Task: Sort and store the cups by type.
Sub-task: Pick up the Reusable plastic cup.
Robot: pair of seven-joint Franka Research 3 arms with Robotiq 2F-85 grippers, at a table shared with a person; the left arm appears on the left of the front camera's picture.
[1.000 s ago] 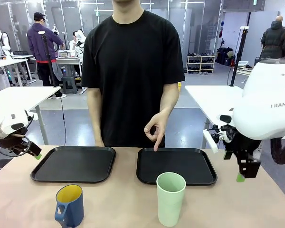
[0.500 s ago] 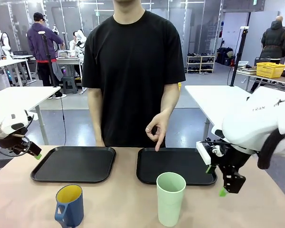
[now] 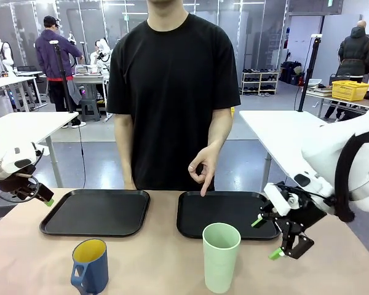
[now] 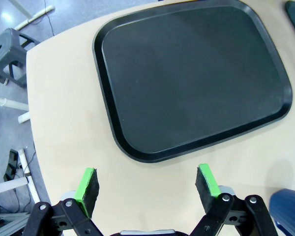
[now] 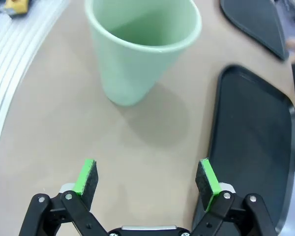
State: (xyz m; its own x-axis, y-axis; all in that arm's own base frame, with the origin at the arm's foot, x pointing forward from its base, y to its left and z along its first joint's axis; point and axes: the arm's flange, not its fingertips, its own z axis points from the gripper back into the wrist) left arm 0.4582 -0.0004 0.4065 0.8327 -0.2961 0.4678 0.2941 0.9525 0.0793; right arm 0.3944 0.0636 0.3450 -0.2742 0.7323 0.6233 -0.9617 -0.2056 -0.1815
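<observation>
Right gripper (image 3: pixel 265 237) hovering lower right, jaws apart, tumbler (image 3: pixel 221 258) standing bottom centre just beside. Mug (image 3: pixel 90 265) sitting bottom left. Left gripper (image 4: pixel 147 184) idling, jaws apart. Advising: centring tumbler between pads, gripping mid-body, avoiding tipping.

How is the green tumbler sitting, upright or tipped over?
Upright: the green tumbler stands on its narrower base on the table, open rim facing up.
</observation>
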